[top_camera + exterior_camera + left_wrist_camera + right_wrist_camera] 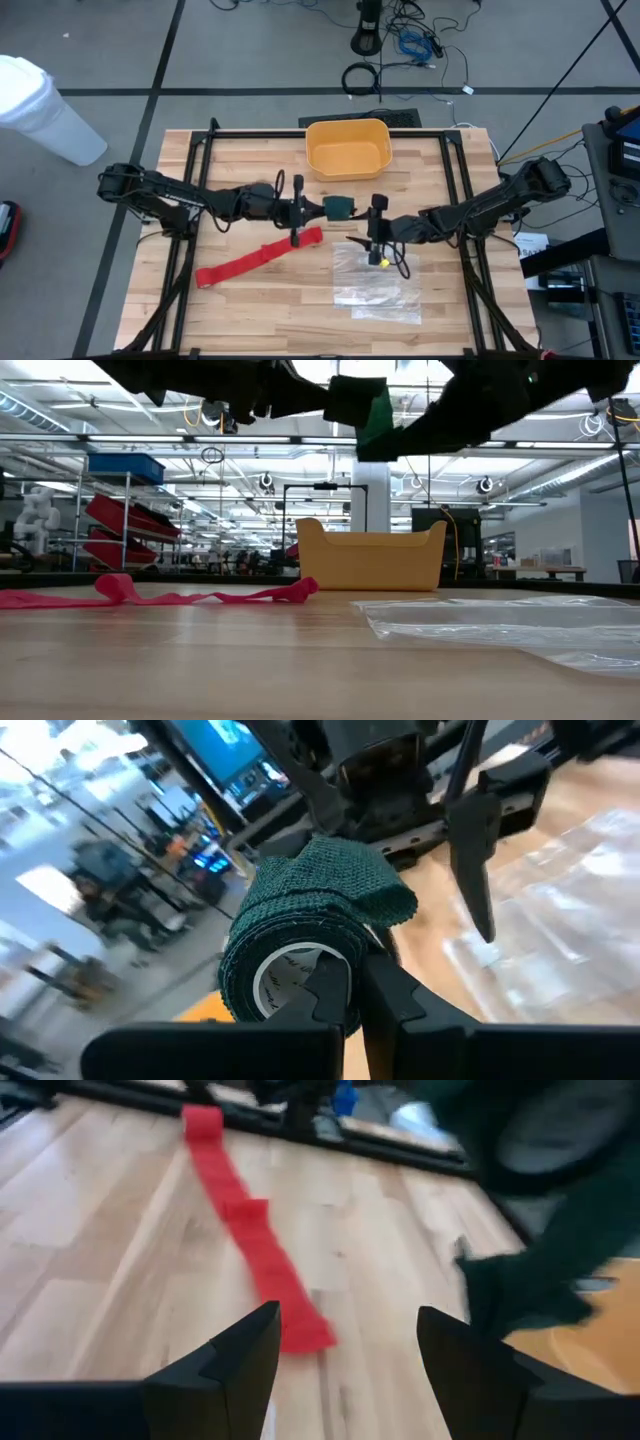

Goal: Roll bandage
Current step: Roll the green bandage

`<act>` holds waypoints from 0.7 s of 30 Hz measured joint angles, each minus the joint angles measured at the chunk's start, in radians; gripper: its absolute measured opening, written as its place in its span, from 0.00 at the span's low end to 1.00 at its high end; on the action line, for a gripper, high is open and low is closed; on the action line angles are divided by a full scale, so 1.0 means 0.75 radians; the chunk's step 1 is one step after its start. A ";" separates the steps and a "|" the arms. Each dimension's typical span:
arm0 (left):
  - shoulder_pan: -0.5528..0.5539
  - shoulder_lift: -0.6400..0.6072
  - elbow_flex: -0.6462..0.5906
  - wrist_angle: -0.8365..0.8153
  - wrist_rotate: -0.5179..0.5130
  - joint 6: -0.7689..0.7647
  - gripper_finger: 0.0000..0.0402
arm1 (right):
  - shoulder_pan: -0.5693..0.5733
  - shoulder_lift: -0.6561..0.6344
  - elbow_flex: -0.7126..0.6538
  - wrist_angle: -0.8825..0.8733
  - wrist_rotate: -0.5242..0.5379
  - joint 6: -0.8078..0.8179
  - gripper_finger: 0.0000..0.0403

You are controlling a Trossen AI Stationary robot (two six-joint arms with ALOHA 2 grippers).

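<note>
Wooden table [250, 300], both wrist views show green roll [300, 935] core

matt red cloth bandage [258, 259], wood table [250, 310].

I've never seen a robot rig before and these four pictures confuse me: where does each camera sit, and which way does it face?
High view: above the table, looking straight down; both arms meet mid-table over the red bandage and clear plastic bag.
Low view: at table-top height, looking across to the yellow bin; arms cross overhead.
Left wrist view: on the left arm; the left gripper pinches a green bandage roll.
Right wrist view: on the right arm; the right gripper is open above the table.
Shared: high, low and right wrist views all show the red bandage.
</note>
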 joint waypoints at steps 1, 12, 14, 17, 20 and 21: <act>0.005 0.000 0.000 0.002 0.016 -0.035 0.03 | -0.021 0.000 -0.034 0.062 0.002 -0.017 0.55; 0.022 -0.001 0.000 0.169 0.033 -0.251 0.03 | -0.304 0.001 -0.169 0.353 -0.398 -0.122 0.55; 0.023 -0.001 0.000 0.164 0.029 -0.271 0.03 | -0.332 0.001 -0.169 0.347 -0.419 -0.131 0.55; 0.023 -0.001 0.000 0.149 0.028 -0.273 0.03 | -0.352 0.000 -0.169 0.309 -0.423 -0.149 0.55; 0.022 -0.001 0.000 0.144 0.027 -0.273 0.03 | -0.356 0.001 -0.169 0.316 -0.424 -0.202 0.55; 0.024 -0.001 0.000 0.146 0.025 -0.273 0.03 | -0.356 0.001 -0.169 0.317 -0.424 -0.221 0.55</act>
